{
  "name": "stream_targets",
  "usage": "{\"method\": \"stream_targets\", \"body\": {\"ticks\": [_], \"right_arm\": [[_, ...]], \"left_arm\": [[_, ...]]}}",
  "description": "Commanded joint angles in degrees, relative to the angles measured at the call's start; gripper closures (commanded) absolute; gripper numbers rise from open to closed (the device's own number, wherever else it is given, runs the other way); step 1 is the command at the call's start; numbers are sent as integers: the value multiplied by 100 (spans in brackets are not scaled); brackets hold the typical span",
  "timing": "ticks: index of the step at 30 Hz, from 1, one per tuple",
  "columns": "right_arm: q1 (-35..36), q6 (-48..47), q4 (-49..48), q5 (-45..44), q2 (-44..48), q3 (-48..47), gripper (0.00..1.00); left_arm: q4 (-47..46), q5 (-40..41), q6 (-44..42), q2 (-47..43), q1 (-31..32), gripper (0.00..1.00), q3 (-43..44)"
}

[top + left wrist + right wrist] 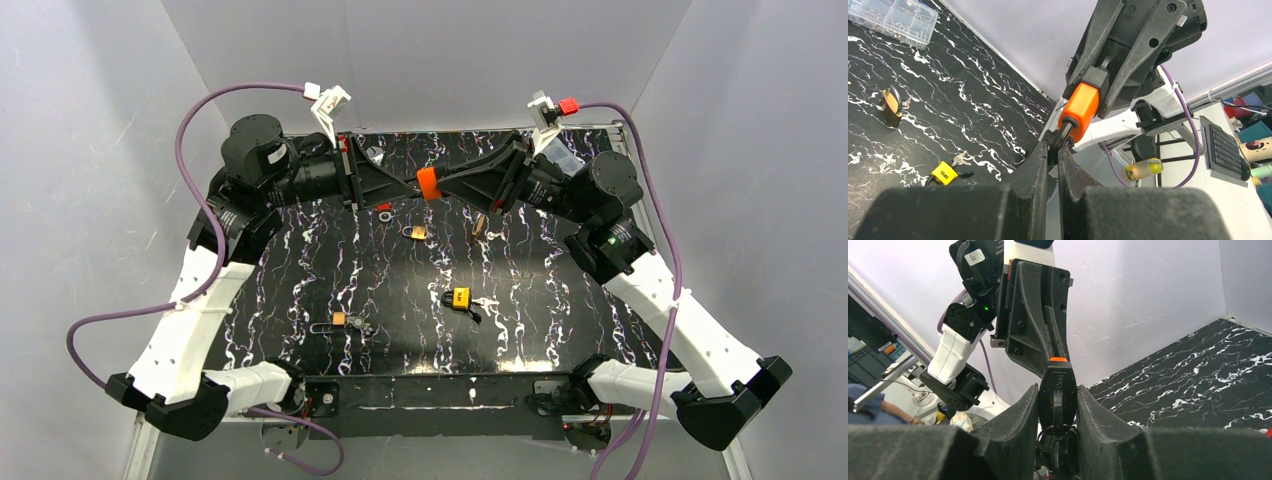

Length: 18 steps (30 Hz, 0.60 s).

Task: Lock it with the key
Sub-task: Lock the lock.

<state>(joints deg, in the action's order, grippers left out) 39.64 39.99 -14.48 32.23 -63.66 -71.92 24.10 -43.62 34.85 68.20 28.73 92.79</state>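
An orange padlock [428, 184] with a black end is held in the air between both grippers over the back middle of the black marbled table [560, 300]. My left gripper [1058, 145] is shut on its dark shackle, just below the orange body [1080, 107]. My right gripper [1058, 405] is shut on the padlock's black end [1058, 377]. A black key [1056, 407] with a ring sticks out of that end between the right fingers. In the top view the left gripper [405, 186] and the right gripper [450, 183] meet tip to tip.
On the table lie a yellow padlock with keys [460, 297], a brass padlock [417, 232], another brass one [478, 230] and a small orange padlock with a key [340, 320]. A clear plastic box [893, 20] sits at the back edge.
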Motion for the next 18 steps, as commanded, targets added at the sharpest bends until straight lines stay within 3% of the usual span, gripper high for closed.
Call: {"method": "stream_targets", "body": {"ticks": [1, 9, 12, 13, 16, 18], "right_arm": [[625, -120, 736, 980, -454, 56, 99], [638, -157, 778, 913, -465, 54, 99], [558, -159, 800, 914, -412, 76, 99], [466, -132, 785, 940, -373, 113, 95], [-12, 118, 500, 1170, -160, 352, 57], [-446, 466, 42, 1482, -5, 629, 41]], "left_arm": [[-1111, -204, 292, 248, 247, 100, 344], [-1094, -159, 255, 227, 252, 100, 318], [-623, 210, -59, 168, 247, 100, 358], [-362, 431, -226, 134, 247, 100, 391], [411, 1005, -689, 23, 238, 100, 448], [800, 1139, -924, -31, 238, 100, 480]]}}
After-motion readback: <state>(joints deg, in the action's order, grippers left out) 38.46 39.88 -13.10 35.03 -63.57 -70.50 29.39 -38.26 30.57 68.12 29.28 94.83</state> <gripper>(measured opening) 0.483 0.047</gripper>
